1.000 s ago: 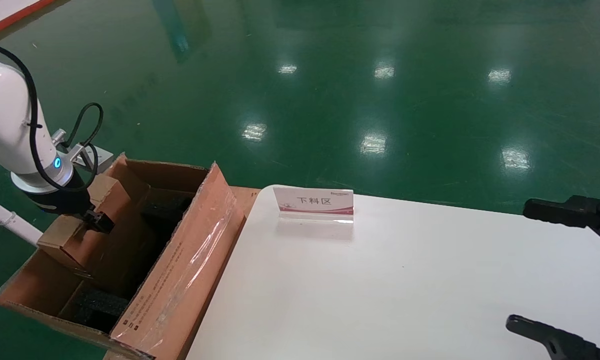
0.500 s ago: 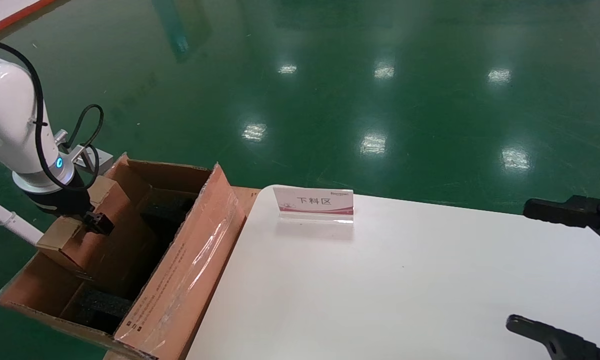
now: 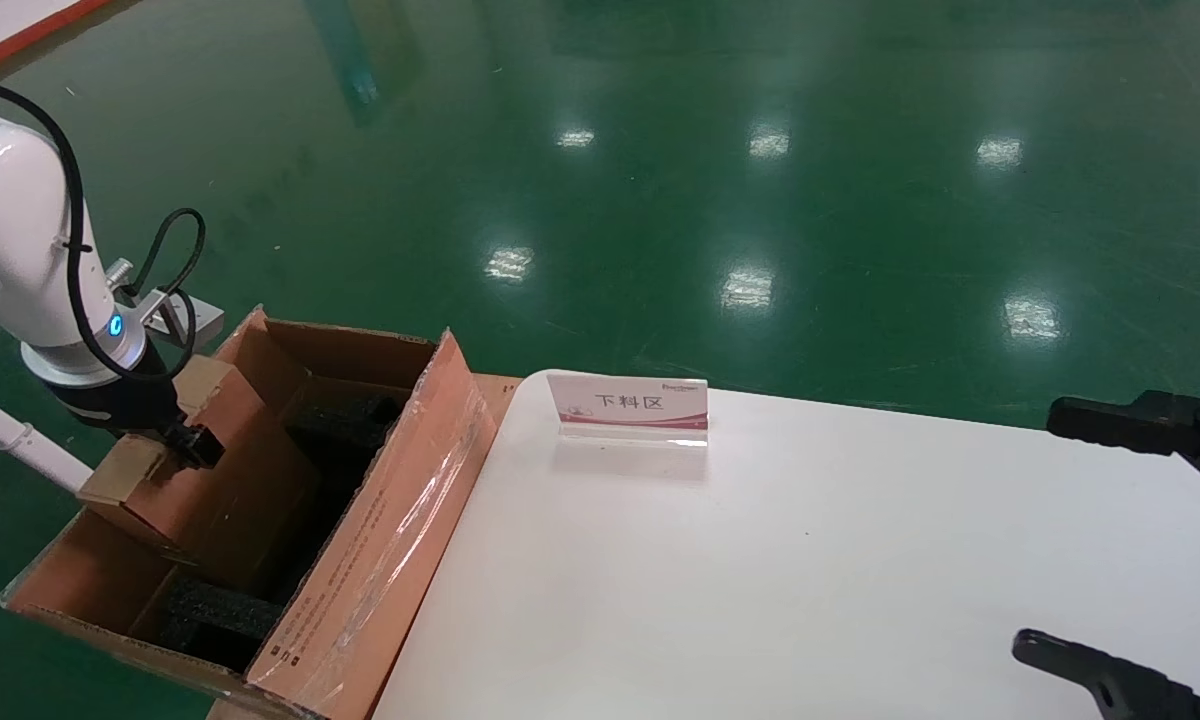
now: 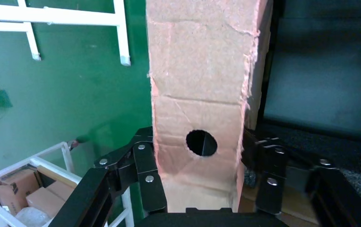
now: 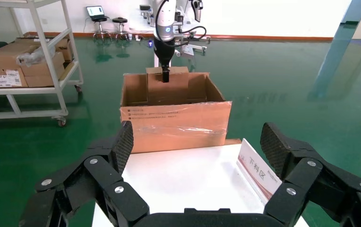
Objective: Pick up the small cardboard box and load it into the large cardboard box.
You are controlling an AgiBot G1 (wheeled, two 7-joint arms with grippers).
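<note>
Over the large cardboard box (image 3: 360,560), left tool (image 3: 188,440) releases the small cardboard box (image 3: 210,470) across its narrow, holed end, partly lowered inside. Likely light, stiff, crushable; grip the edges. Right tool (image 5: 197,156) spread wide, idle over bench (image 3: 810,580).

Small cardboard box (image 3: 195,470) upright inside large cardboard box (image 3: 380,560)
</note>
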